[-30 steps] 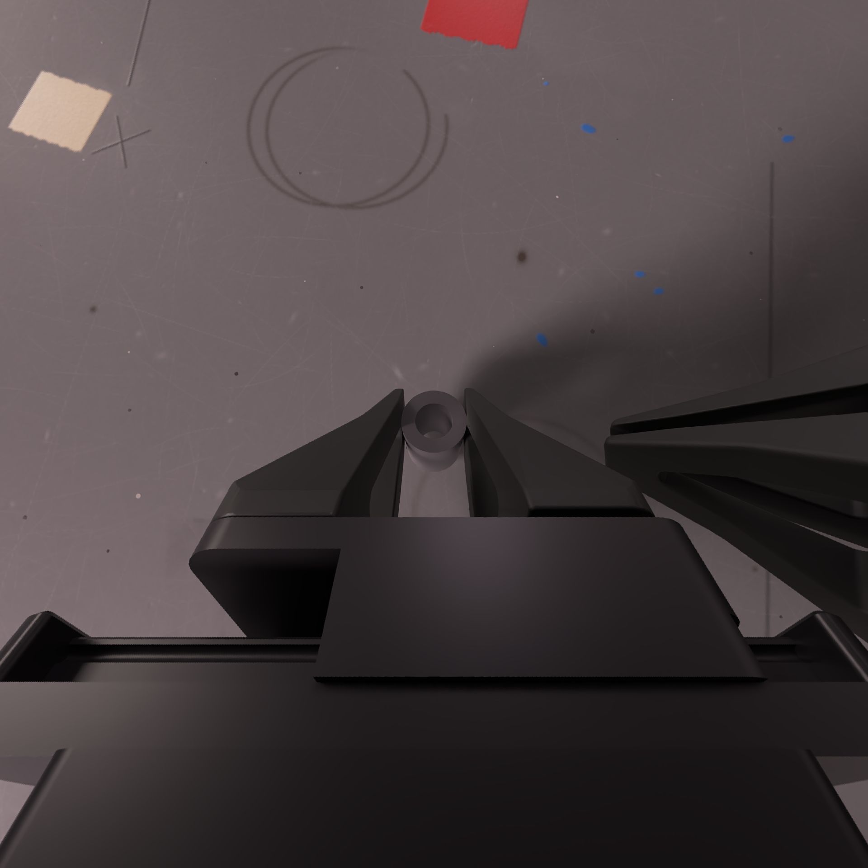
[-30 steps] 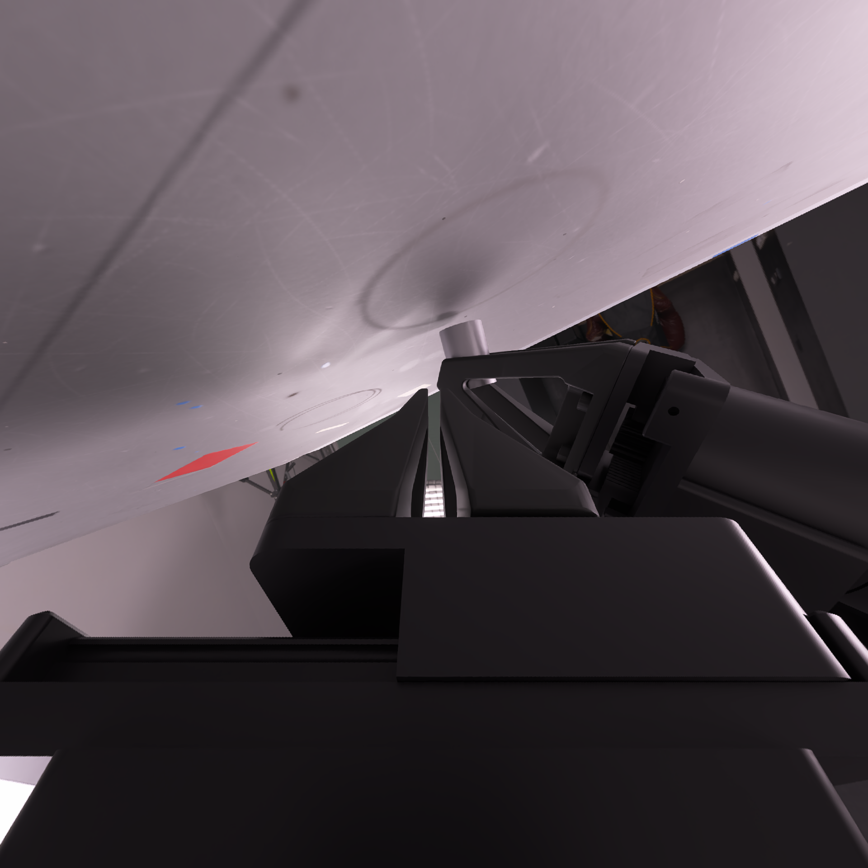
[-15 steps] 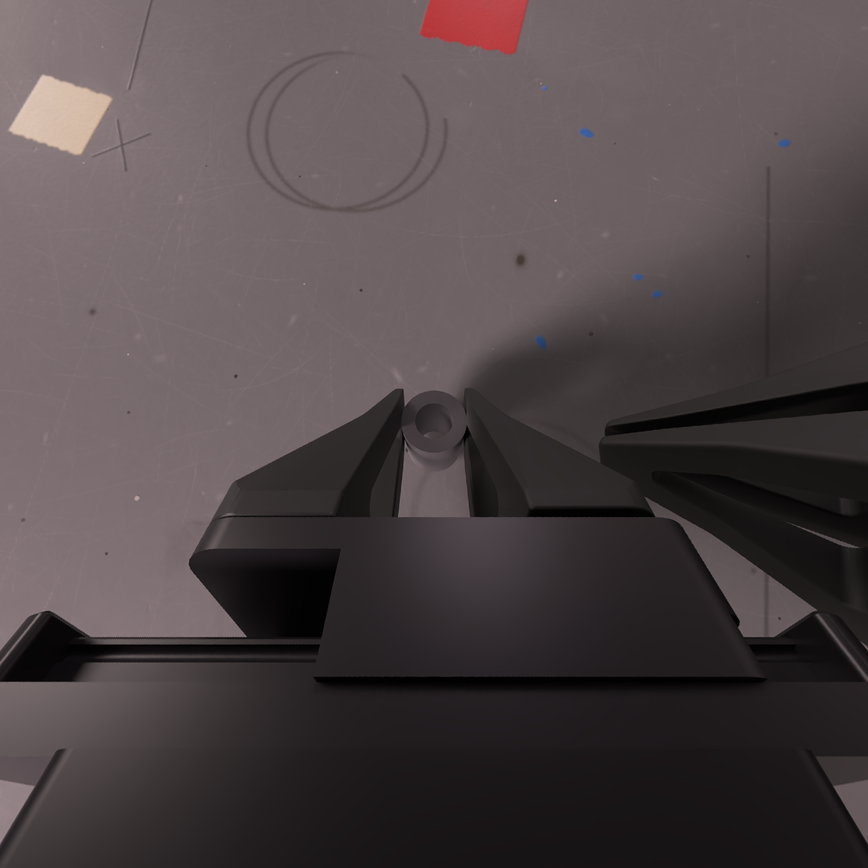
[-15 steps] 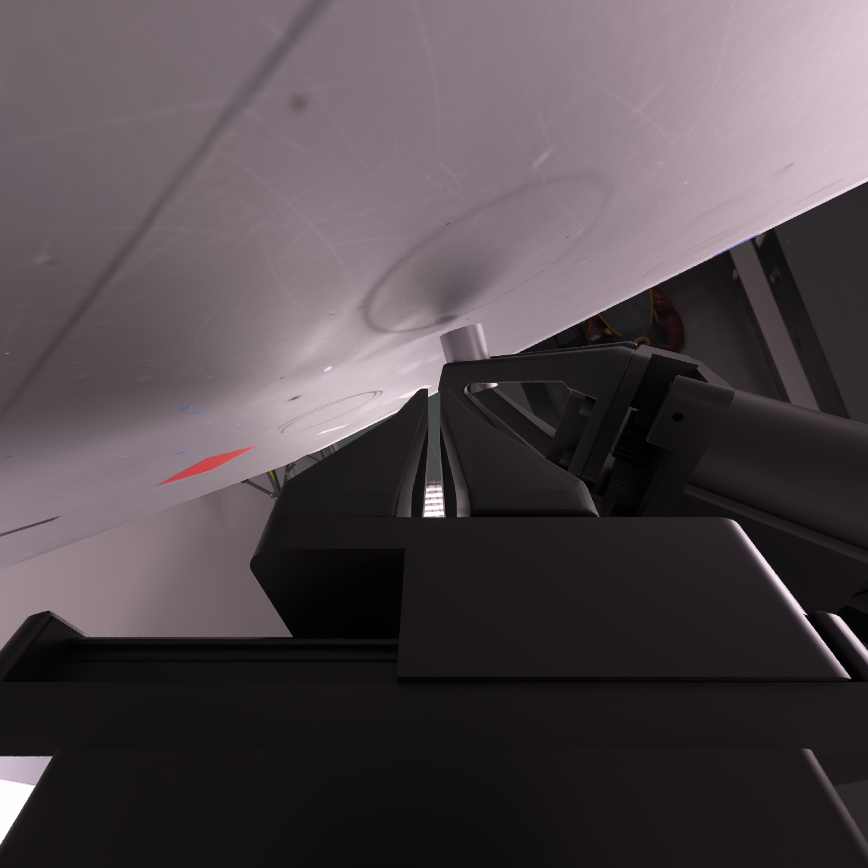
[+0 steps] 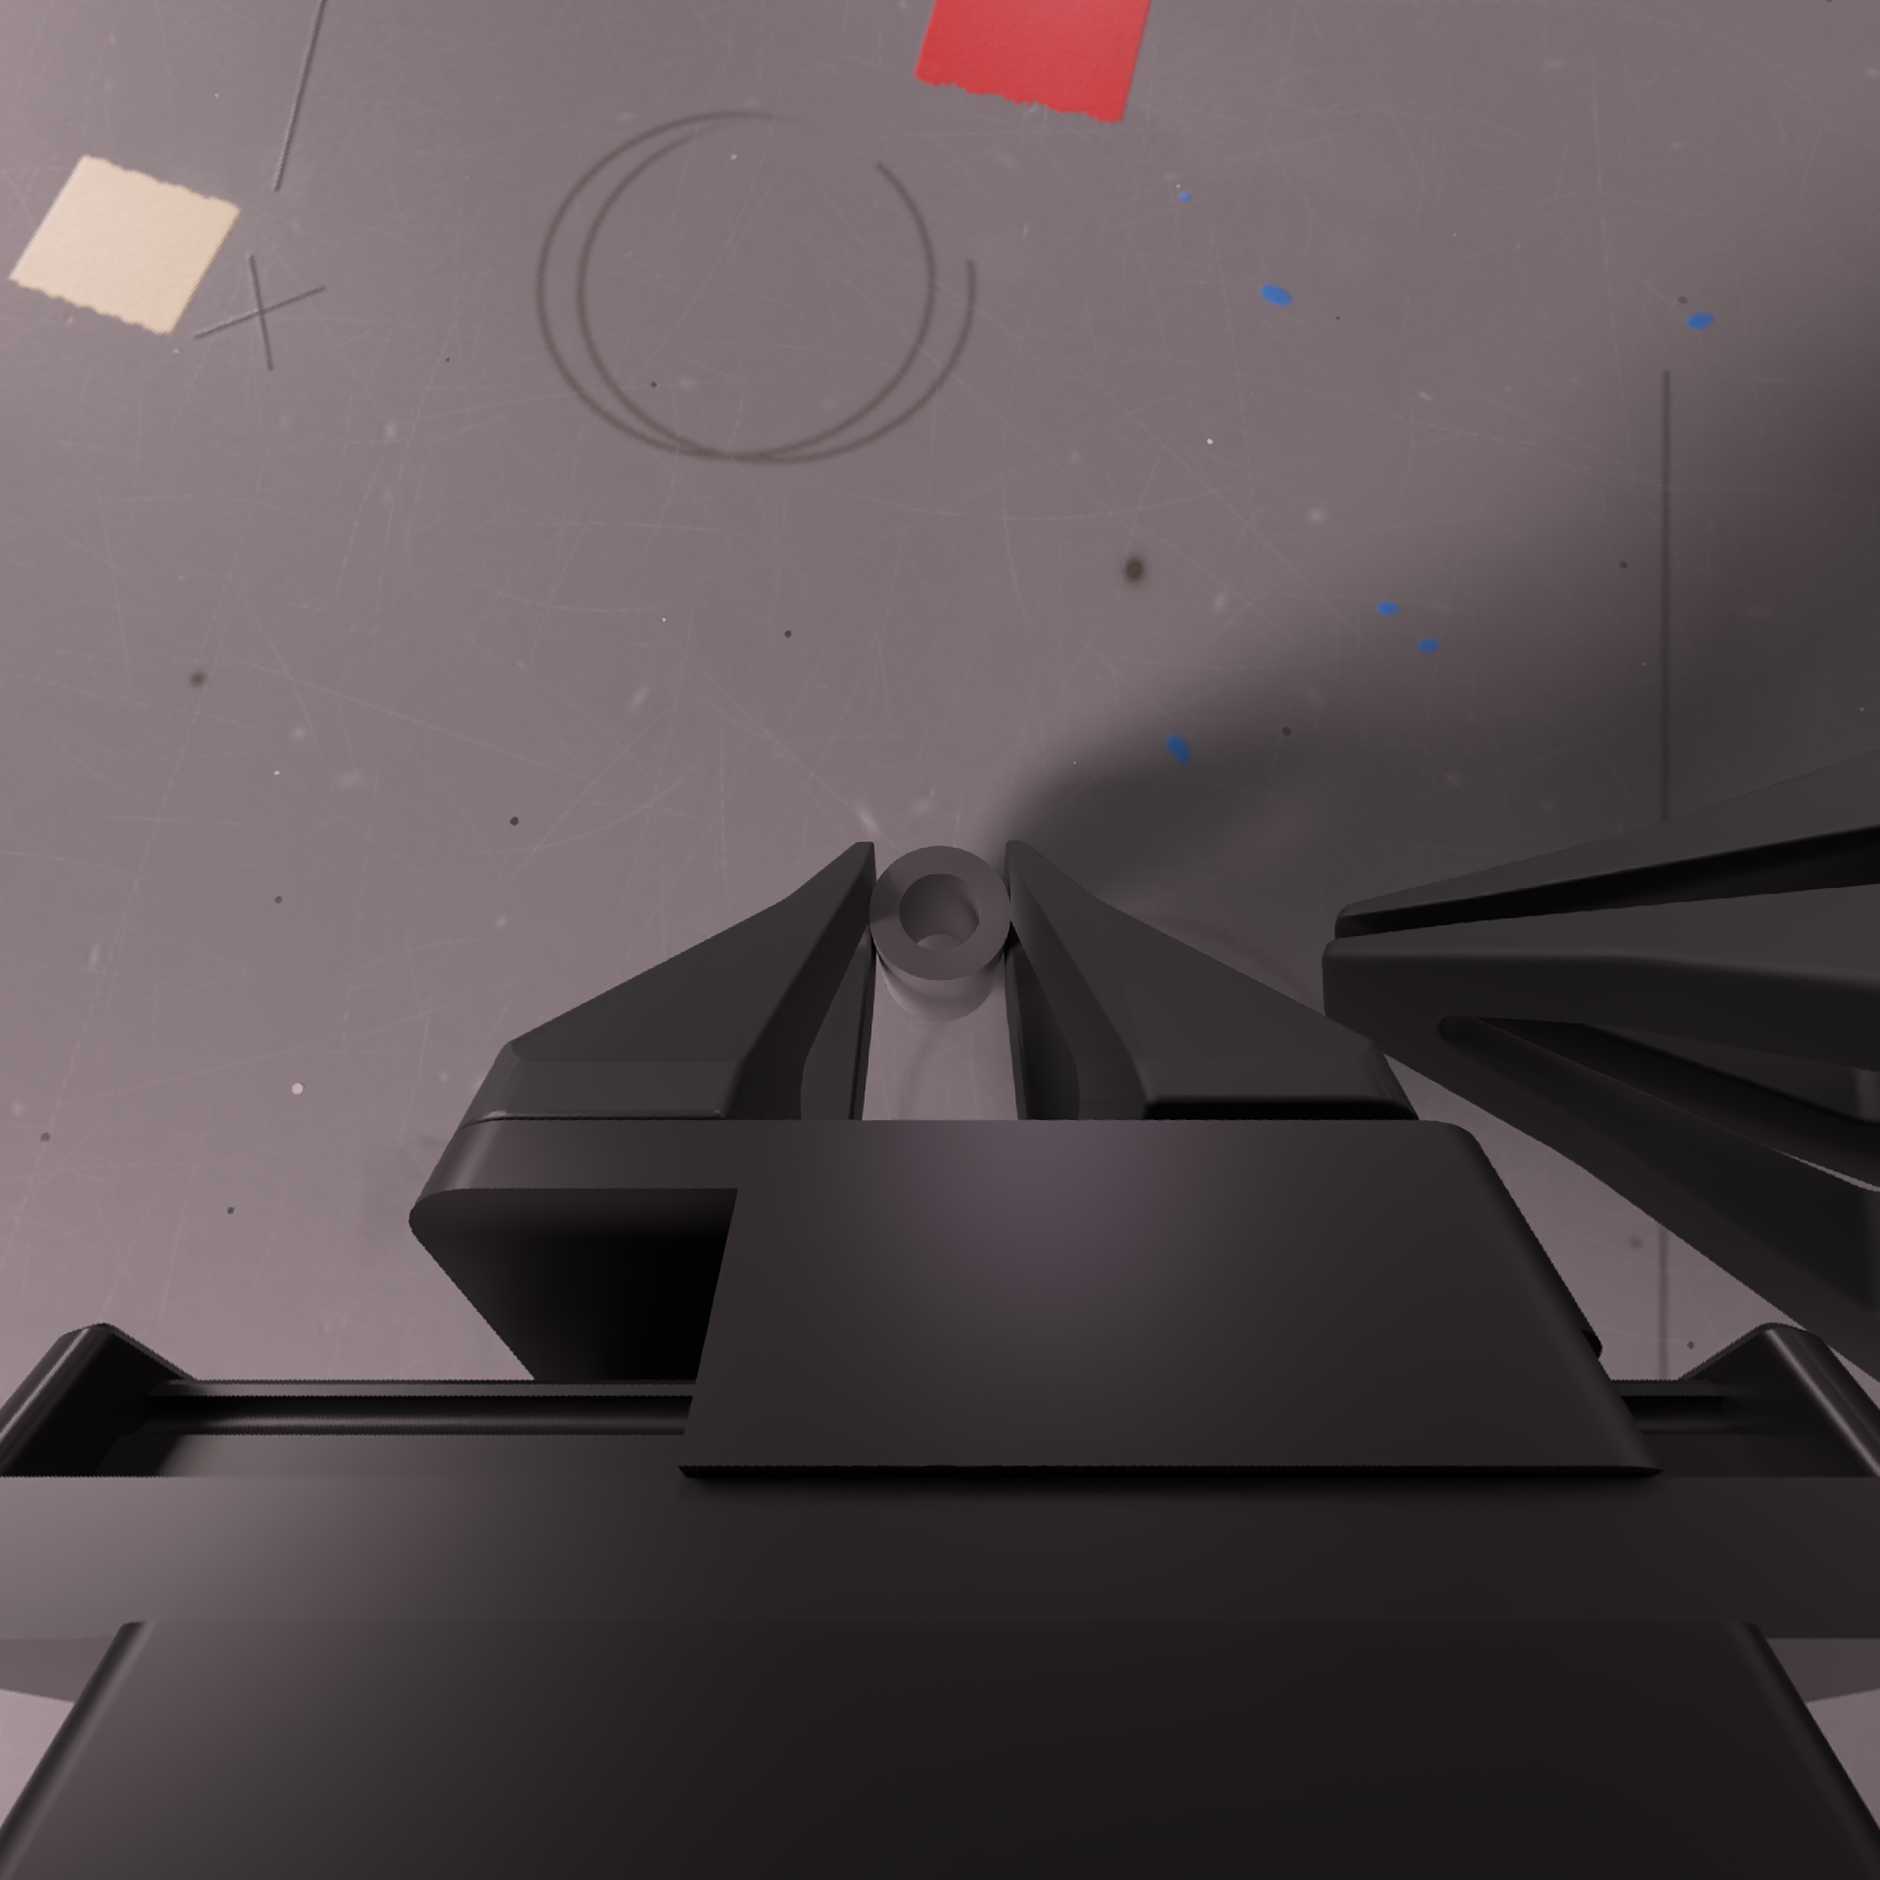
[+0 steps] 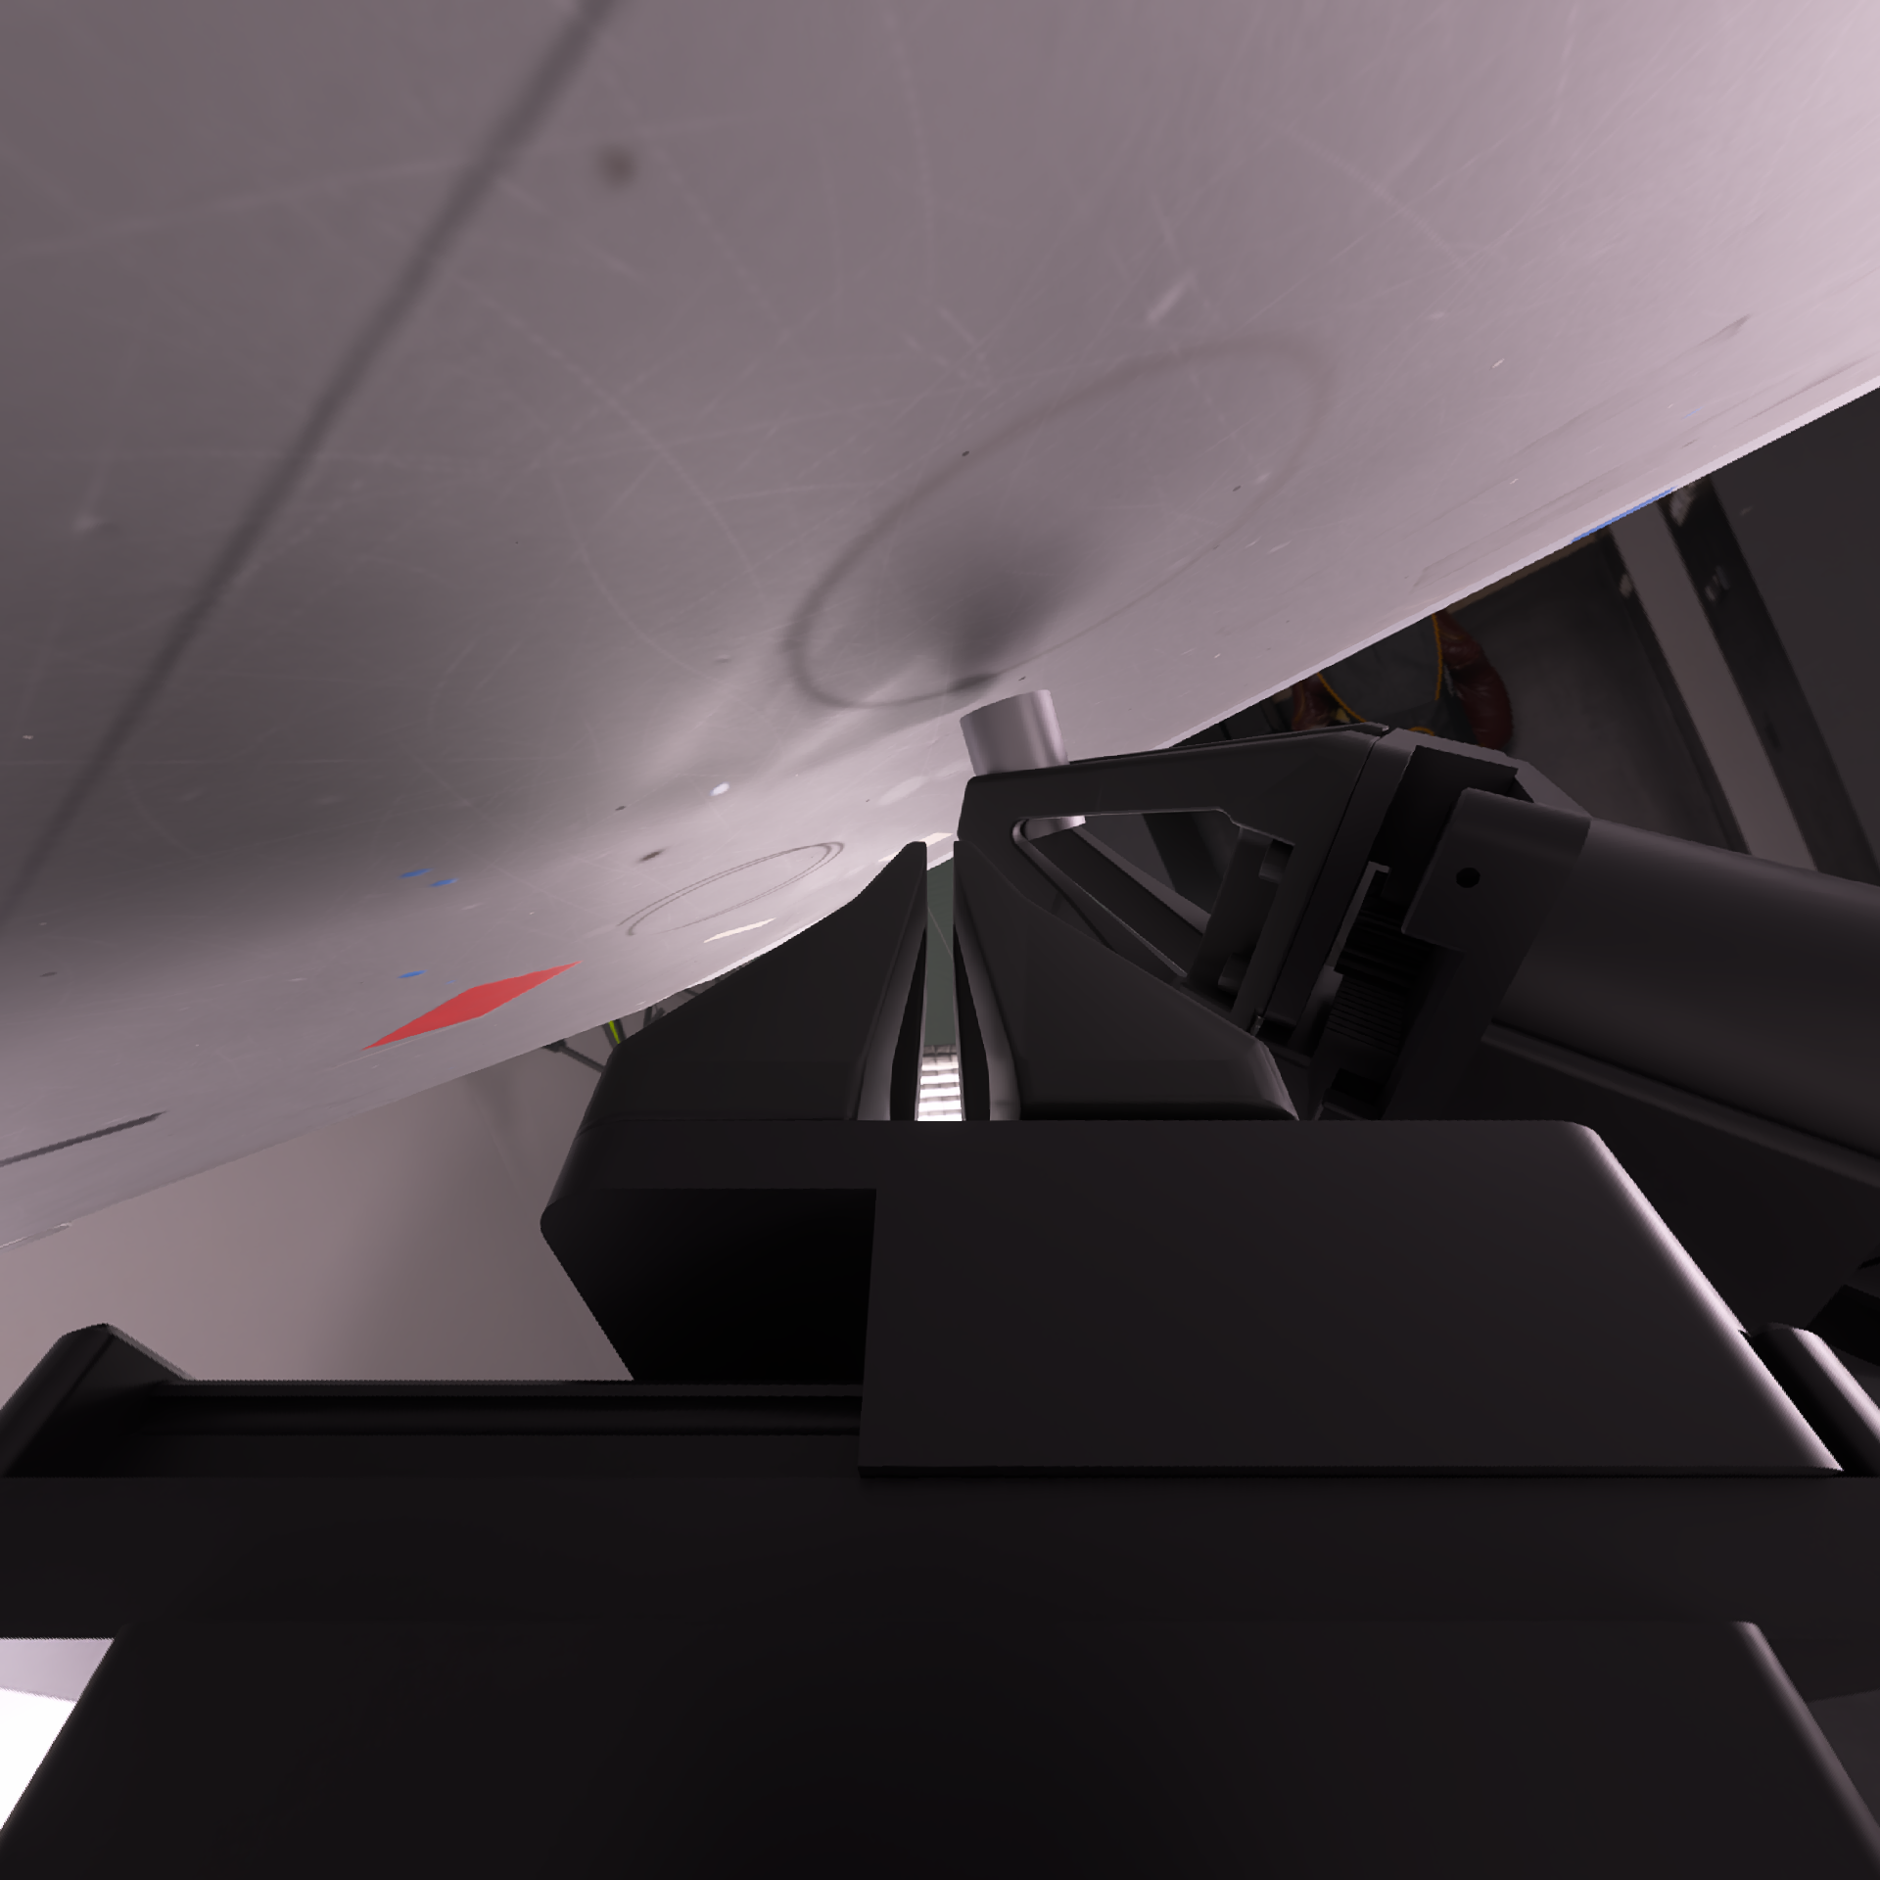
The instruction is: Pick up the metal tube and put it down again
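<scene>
The metal tube (image 5: 938,931) is a short grey cylinder, seen end-on in the left wrist view, upright between my left gripper's (image 5: 938,916) fingers. The left gripper is shut on it. In the right wrist view the tube's (image 6: 1012,730) end sticks out past the left gripper's black fingers (image 6: 1139,804), close to the grey table (image 6: 916,305) and its dark shadow. I cannot tell if it touches the table. My right gripper (image 6: 941,865) is shut and empty, just beside the left gripper; it also shows in the left wrist view (image 5: 1526,966).
On the grey table are a red patch (image 5: 1033,56), a beige patch (image 5: 122,244), drawn circles (image 5: 753,285), a small cross mark and blue specks. The table edge (image 6: 1526,570) runs diagonally in the right wrist view, with dark room behind.
The table marks have drifted slightly downward in the left wrist view, so the left gripper has shifted a little with the tube. Both grips are unchanged.
</scene>
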Robot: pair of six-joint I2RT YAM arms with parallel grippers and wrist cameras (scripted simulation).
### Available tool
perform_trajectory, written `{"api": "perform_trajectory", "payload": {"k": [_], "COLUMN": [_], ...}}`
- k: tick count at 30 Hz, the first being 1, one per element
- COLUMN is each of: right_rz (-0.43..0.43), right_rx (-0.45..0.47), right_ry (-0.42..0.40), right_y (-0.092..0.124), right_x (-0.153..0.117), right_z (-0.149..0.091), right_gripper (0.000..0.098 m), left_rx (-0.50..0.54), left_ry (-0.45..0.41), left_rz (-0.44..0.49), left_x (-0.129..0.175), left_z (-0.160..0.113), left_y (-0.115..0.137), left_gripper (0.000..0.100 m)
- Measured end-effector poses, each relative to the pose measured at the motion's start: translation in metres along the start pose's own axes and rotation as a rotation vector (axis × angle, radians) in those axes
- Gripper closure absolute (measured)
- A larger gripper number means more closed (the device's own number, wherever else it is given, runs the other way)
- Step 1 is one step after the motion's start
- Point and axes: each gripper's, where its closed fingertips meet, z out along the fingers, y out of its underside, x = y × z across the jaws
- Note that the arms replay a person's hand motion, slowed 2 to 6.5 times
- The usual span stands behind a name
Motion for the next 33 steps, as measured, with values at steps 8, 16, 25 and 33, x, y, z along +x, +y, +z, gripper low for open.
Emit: {"api": "perform_trajectory", "payload": {"k": [8, 16, 25, 33], "right_rz": [0.024, 0.080, 0.184, 0.216], "right_rx": [0.020, 0.043, 0.071, 0.070], "right_ry": [0.008, 0.007, -0.016, -0.018], "right_y": [0.003, 0.004, 0.002, -0.004], "right_x": [0.003, 0.004, 0.003, 0.003], "right_z": [-0.005, -0.009, -0.012, -0.011], "right_gripper": [0.0942, 0.0943, 0.0942, 0.0939], "left_rx": [-0.005, -0.005, -0.005, -0.005], "left_ry": [0.006, 0.009, 0.008, 0.010], "left_rz": [-0.007, -0.009, -0.010, -0.012], "left_x": [0.000, -0.001, -0.001, 0.000], "left_z": [0.000, 0.001, 0.001, 0.001], "left_y": [0.000, 0.000, 0.000, 0.001], "left_gripper": [0.079, 0.079, 0.079, 0.079]}}
